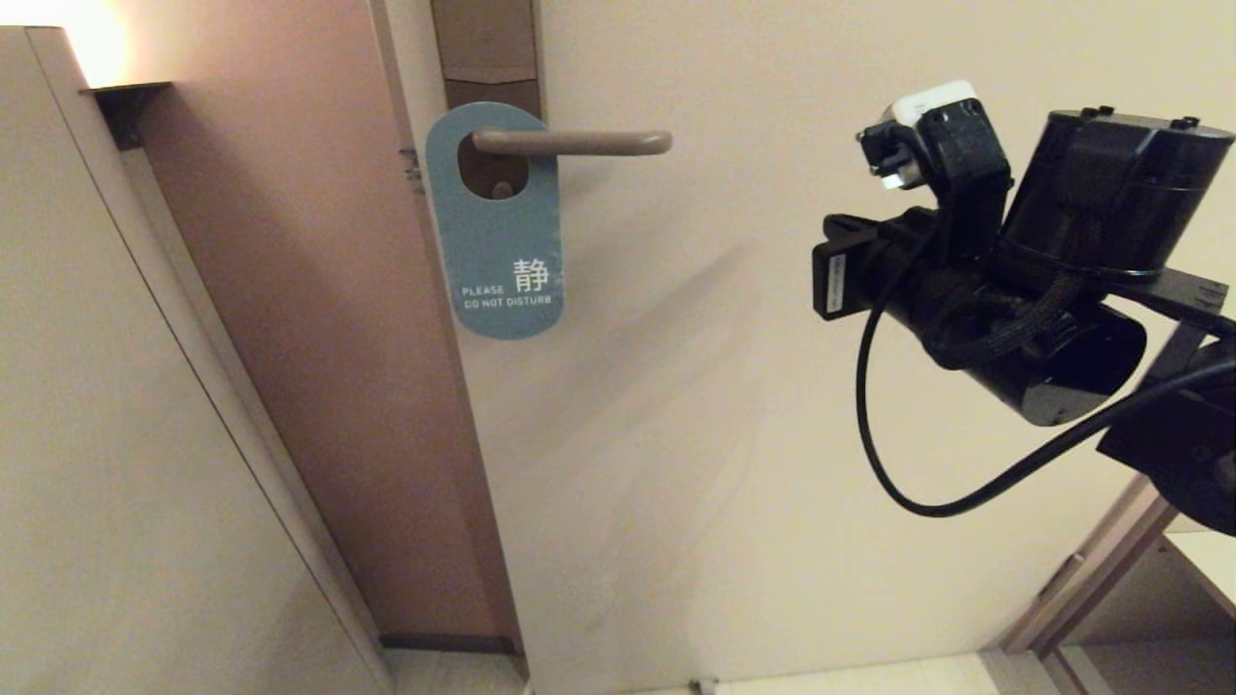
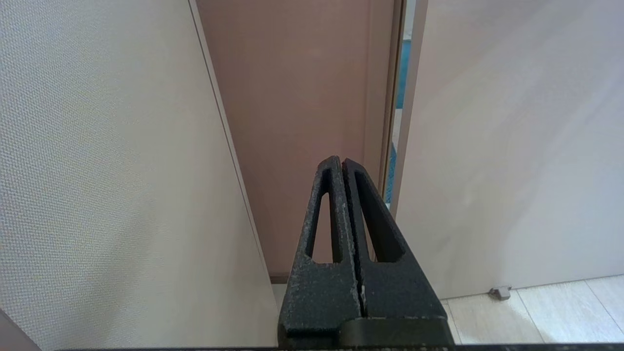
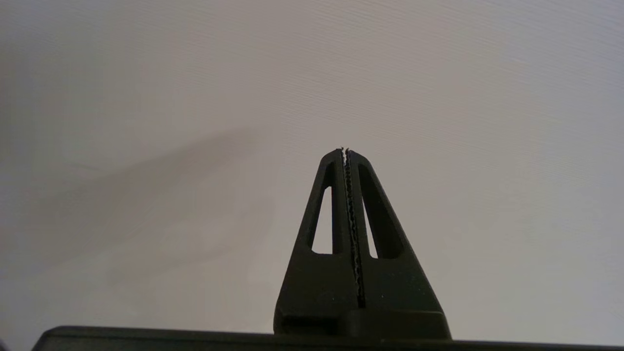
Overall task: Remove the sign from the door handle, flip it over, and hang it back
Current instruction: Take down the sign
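Observation:
The sign (image 1: 502, 251) hangs on the door handle (image 1: 579, 143) by its oval hole, close to the brown lock plate (image 1: 488, 48). Its blue face reading "PLEASE DO NOT DISTURB" is turned outward, and it hangs slightly tilted. My right arm (image 1: 1014, 290) is raised far to the right of the handle, at about the sign's height and apart from it. My right gripper (image 3: 344, 151) is shut and empty, pointing at the bare door. My left gripper (image 2: 341, 162) does not show in the head view. It is shut and empty, pointing low at the door's edge.
The pale door (image 1: 772, 434) fills the middle and right. A brown door frame (image 1: 319, 338) and a light wall panel (image 1: 116, 434) stand to its left. A small door stop (image 2: 500, 292) sits on the tiled floor (image 2: 536, 317) at the door's foot.

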Controlling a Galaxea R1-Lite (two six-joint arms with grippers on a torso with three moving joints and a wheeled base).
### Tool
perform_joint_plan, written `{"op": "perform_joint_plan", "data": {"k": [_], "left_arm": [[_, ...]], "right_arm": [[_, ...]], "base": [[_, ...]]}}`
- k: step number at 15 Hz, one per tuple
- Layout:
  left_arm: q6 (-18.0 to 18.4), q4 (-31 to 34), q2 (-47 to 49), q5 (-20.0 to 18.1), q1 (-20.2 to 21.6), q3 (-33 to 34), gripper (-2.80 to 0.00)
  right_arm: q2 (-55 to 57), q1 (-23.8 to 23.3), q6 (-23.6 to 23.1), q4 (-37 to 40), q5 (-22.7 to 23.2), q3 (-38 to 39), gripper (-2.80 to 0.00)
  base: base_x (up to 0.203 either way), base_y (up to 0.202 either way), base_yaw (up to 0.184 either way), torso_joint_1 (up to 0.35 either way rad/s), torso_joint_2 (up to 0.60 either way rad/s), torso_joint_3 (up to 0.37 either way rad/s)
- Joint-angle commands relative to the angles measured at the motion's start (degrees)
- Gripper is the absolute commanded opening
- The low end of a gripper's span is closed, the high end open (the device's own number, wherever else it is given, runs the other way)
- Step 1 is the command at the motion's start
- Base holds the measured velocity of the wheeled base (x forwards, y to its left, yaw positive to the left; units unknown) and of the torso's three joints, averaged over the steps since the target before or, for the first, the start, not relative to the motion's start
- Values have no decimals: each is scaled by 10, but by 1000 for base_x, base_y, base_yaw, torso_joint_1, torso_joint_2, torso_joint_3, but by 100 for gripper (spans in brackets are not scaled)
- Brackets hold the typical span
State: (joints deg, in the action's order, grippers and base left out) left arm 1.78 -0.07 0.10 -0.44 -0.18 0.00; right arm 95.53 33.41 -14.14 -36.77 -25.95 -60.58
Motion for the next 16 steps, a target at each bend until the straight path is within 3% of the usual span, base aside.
{"op": "perform_joint_plan", "data": {"k": [1,4,10,16], "left_arm": [[0,-1,1,0,0,0,-280],[0,0,1,0,0,0,-280],[0,-1,1,0,0,0,-280],[0,-1,1,0,0,0,-280]], "right_arm": [[-34,-39,-1,-3,23,25,-280],[-67,-121,1,-15,72,75,-280],[-140,-264,8,-50,116,181,-280],[-264,-283,32,-51,147,363,-280]], "base": [[0,0,0,0,0,0],[0,0,0,0,0,0],[0,0,0,0,0,0],[0,0,0,0,0,0]]}}
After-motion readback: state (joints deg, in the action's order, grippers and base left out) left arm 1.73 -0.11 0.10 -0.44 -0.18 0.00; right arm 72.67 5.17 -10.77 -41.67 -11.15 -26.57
